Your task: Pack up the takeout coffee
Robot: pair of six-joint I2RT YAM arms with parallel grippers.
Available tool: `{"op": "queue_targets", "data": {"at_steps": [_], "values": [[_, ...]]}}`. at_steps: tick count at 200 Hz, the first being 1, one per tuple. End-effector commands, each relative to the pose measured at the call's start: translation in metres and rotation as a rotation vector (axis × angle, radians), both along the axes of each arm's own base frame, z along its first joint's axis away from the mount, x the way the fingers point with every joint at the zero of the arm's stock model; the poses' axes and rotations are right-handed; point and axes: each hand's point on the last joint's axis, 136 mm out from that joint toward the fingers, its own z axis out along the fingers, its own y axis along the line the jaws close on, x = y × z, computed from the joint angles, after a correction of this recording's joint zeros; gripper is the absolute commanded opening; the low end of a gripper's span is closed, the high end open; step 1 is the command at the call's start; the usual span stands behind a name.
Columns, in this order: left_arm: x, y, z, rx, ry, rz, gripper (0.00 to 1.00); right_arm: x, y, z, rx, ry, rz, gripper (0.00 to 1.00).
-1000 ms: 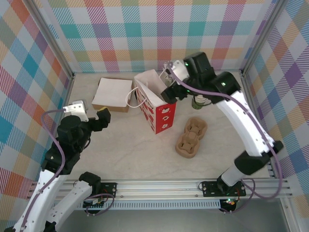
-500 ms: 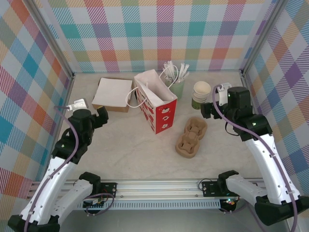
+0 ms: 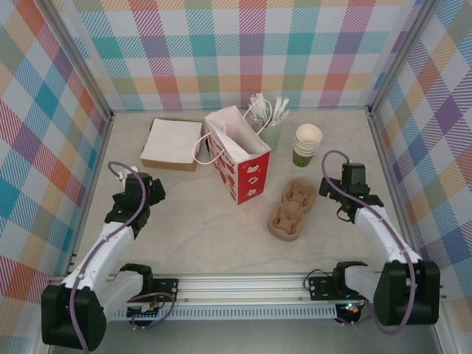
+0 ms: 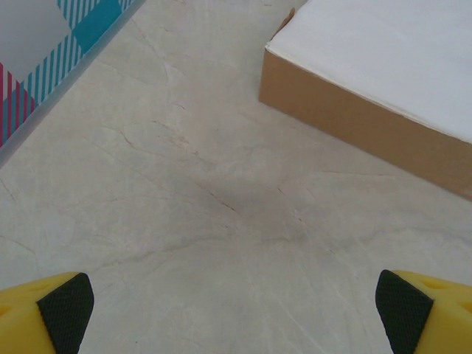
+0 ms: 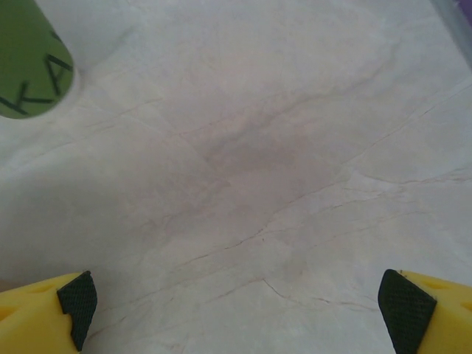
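Both end effectors hang low over the pale marbled desk (image 3: 206,236) with their fingers spread wide and nothing between them. The left end effector (image 4: 234,310) is near the desk's left edge, and its yellow fingers with black pads (image 4: 65,306) frame bare surface. It faces a flat brown cardboard box with a white top (image 4: 369,110) that lies toward the far left corner. The right end effector (image 5: 236,310) is near the right edge and also frames bare desk.

A red-and-white paper bag with white cord handles (image 3: 240,162) stands open in the middle of the far half. Just beside its far right corner stands a pale green pot of white stirrers (image 3: 270,134). A stack of lidless green paper cups with cream insides (image 3: 307,144) stands further toward the far right corner, apart from the pot. A brown moulded-pulp cup carrier (image 3: 293,210) lies right of centre, between the bag and the right end effector.

I cannot tell where the takeout coffee is.
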Motion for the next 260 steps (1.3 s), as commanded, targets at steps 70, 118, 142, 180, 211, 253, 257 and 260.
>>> {"op": "queue_targets", "data": {"at_steps": [70, 118, 142, 180, 211, 253, 257, 260], "values": [[0.043, -0.005, -0.009, 0.080, -0.146, -0.092, 1.00, 0.090, 0.009, 0.006, -0.037, -0.371, 0.099, 1.00], [0.051, -0.014, -0.021, 0.071, -0.198, -0.149, 1.00, 0.088, 0.027, -0.004, -0.007, -0.484, 0.221, 1.00], [0.056, -0.017, -0.019, 0.079, -0.233, -0.173, 1.00, 0.087, 0.028, -0.006, 0.006, -0.449, 0.222, 1.00], [0.062, -0.027, -0.013, 0.071, -0.319, -0.234, 1.00, 0.087, 0.028, -0.006, 0.002, -0.453, 0.223, 1.00], [0.075, -0.040, -0.017, 0.059, -0.346, -0.308, 1.00, 0.087, 0.028, -0.006, 0.000, -0.455, 0.225, 1.00], [0.088, -0.042, -0.046, 0.061, -0.308, -0.315, 1.00, 0.087, 0.028, -0.006, -0.002, -0.454, 0.224, 1.00], [0.089, -0.041, -0.047, 0.061, -0.289, -0.307, 1.00, 0.087, 0.028, -0.006, -0.001, -0.453, 0.224, 1.00], [0.091, -0.040, -0.046, 0.062, -0.287, -0.300, 1.00, 0.087, 0.028, -0.006, -0.001, -0.454, 0.224, 1.00]]}}
